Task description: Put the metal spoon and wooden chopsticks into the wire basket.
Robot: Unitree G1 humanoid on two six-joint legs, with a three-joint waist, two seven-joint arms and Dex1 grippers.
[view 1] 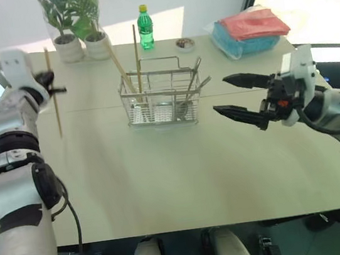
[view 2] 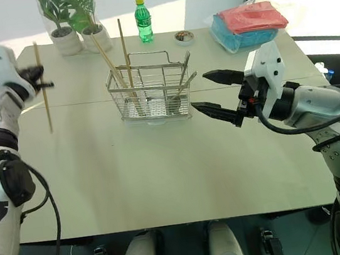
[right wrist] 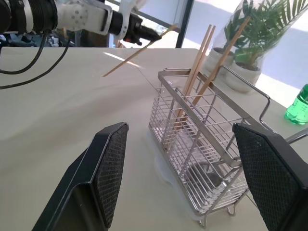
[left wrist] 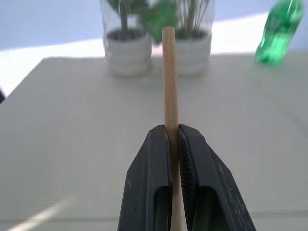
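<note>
My left gripper [view 1: 52,90] is shut on one wooden chopstick [view 1: 57,115], which it holds at a slant above the table's left side, well left of the wire basket [view 1: 159,97]. The left wrist view shows the stick [left wrist: 169,91] pinched between both fingers. Other chopsticks [view 1: 136,56] stand in the basket's left compartment and lean out over its rim. The metal spoon [view 1: 194,80] rests in the right compartment with its thin handle leaning out to the right. Level with the basket and just to its right, my right gripper [view 1: 219,95] hangs open and holds nothing.
Two potted plants [view 1: 77,32] and a green bottle [view 1: 145,28] stand along the table's far edge, with a small dish [view 1: 185,43] beside them. A blue and red stack of cloths [view 1: 250,30] lies at the back right. Bare tabletop lies in front of the basket.
</note>
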